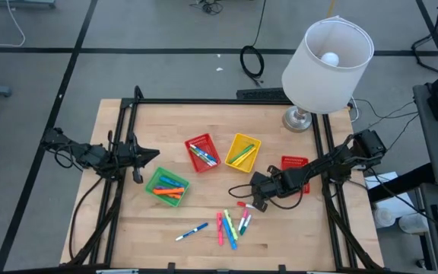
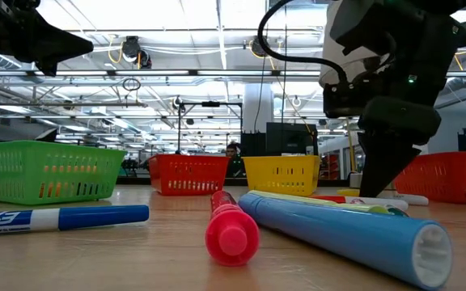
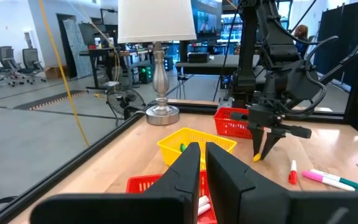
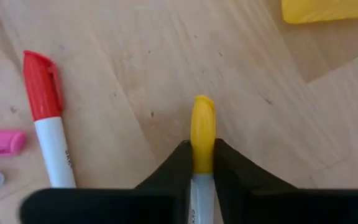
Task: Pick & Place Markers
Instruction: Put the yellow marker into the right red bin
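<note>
On wooden table (image 1: 128, 221), right tool (image 4: 202, 163) pinches yellow-capped marker (image 4: 202, 130); left tool (image 3: 202, 163) closed, empty.

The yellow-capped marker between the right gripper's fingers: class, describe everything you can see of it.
The yellow-capped marker has a glossy yellow plastic cap and a white barrel below it. The right gripper has its two dark fingers pressed against either side, just behind the cap. The cap pokes forward past the fingertips, over the bare wooden table. Whether it touches the wood cannot be told.
</note>
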